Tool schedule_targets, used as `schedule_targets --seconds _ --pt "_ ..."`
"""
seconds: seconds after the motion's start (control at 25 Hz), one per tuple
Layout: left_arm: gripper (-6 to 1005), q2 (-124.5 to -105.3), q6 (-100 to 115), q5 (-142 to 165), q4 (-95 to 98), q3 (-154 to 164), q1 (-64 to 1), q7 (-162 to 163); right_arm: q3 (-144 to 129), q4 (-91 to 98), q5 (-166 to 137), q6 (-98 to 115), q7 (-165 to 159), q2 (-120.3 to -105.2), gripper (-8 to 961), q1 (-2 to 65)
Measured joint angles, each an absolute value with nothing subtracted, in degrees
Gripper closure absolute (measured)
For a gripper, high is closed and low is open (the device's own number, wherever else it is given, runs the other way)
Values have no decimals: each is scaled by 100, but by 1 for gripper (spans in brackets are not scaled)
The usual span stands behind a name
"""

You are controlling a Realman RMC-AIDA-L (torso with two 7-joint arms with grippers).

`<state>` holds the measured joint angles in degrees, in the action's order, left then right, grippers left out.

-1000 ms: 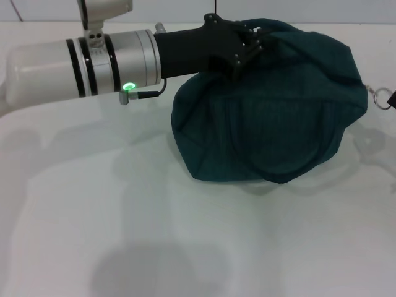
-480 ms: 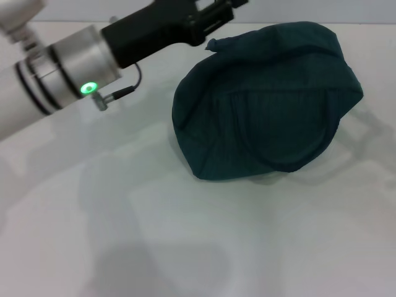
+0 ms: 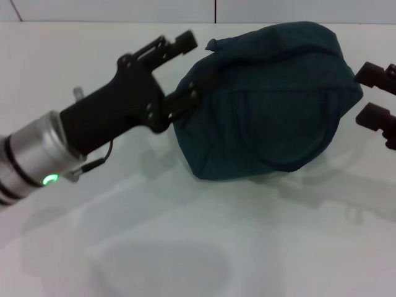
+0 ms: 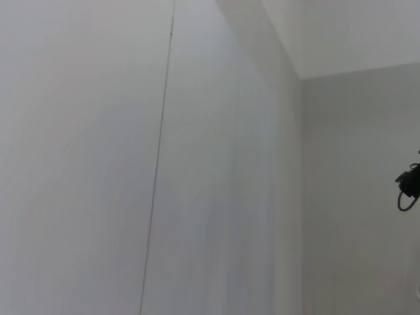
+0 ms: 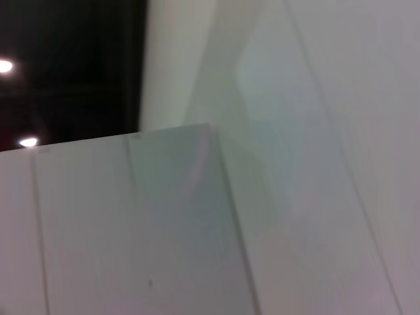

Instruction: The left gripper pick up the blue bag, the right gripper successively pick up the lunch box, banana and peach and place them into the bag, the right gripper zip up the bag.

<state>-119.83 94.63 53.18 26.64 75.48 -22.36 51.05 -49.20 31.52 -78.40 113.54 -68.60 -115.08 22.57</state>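
Observation:
The blue bag lies as a closed dark teal mound on the white table, in the head view's centre right. My left gripper is at the bag's left side, open. Its lower finger hovers above the fabric edge and its upper finger is clear of the bag, with nothing held between them. My right gripper comes in from the right edge. It is open, with its two black fingertips just beside the bag's right side. The lunch box, banana and peach are out of view. Both wrist views show only wall and ceiling.
The white table stretches in front of and left of the bag. My left arm's silver section with the green light crosses the left part of the table.
My left arm has swung away from the bag's top and risen towards the front left, its open gripper now beside the bag's left side. My right gripper has come into view at the right edge.

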Motion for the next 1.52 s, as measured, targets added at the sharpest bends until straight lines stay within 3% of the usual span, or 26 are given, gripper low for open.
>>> schedule_targets --seconds 0.08,0.52,1.04,1.52 --pt "347 -11984 9572 5338 2598 7549 -2085 4926 -4985 3125 -7842 11372 -6725 -11511 296 2282" --pt "315 -11969 9787 5384 2560 7668 -1797 4556 -5104 3116 -8049 10994 -6630 -11518 285 2307" --pt "121 -11995 9808 5411 2333 7812 -1819 4107 -5186 2928 -8023 10906 -6187 -11540 123 2385" --pt "133 -12009 9988 5352 2031 8007 -1832 3739 -5167 2540 -8008 10906 -5610 -11557 110 2533"
